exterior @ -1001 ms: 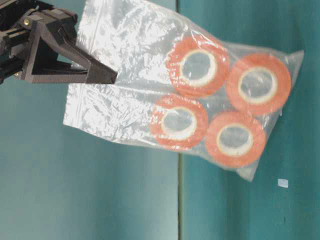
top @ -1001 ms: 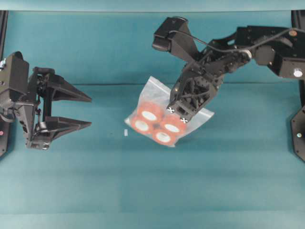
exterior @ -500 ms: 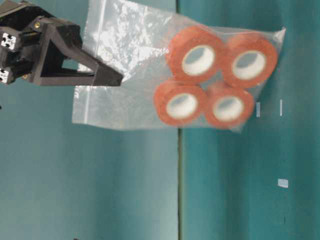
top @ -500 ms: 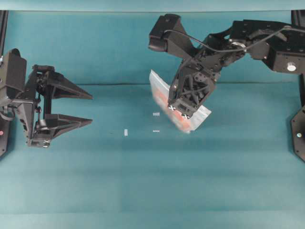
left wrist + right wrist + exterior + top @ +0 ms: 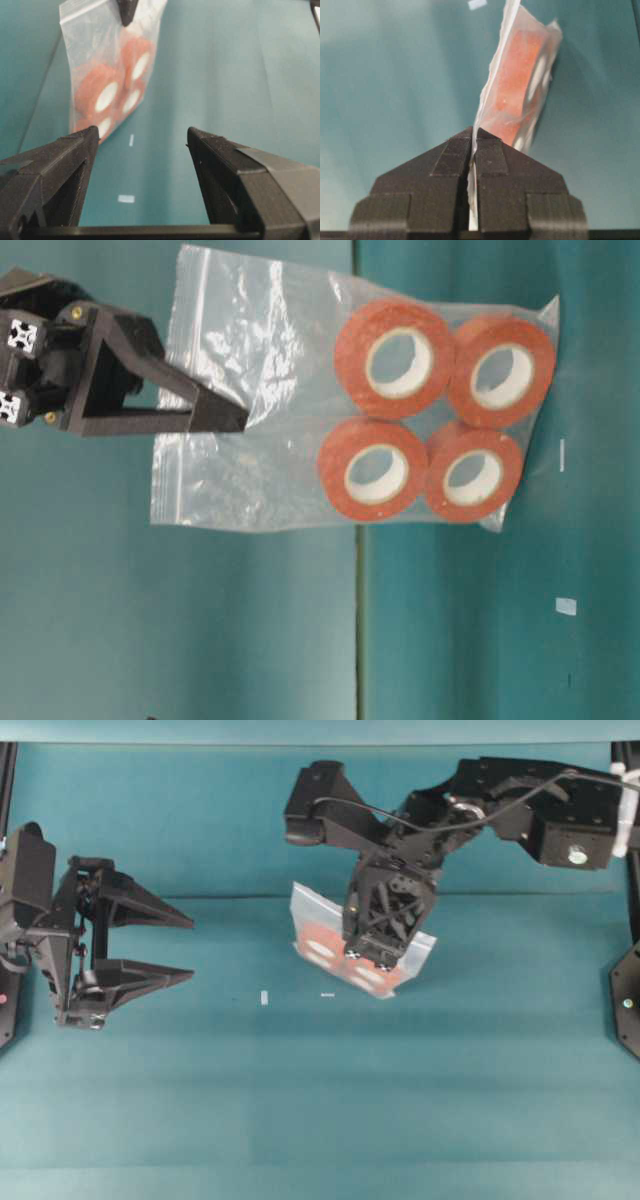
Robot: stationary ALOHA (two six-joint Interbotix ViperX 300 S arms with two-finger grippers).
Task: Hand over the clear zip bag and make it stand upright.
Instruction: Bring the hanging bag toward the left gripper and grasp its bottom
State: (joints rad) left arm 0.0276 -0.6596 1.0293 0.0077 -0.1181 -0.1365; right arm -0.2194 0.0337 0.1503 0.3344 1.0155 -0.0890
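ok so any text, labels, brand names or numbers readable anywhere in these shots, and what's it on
No readable text in any view.
Clear zip bag: no print visible.
Four orange tape rolls: plain orange with white cores, no label.
Right gripper: black-and-white square markers on its body, patterns and not characters.
Left gripper: no lettering visible.
Small white scraps on the teal table: too small to tell if marked.

Clear zip bag (image 5: 300, 400): crinkly transparent plastic, zip strip along one short edge, hanging above the table. Four orange tape rolls (image 5: 425, 415) with white cores are bunched two-by-two at the end opposite the zip. Pinched near the zip end between closed jaws of the right gripper (image 5: 472, 137).
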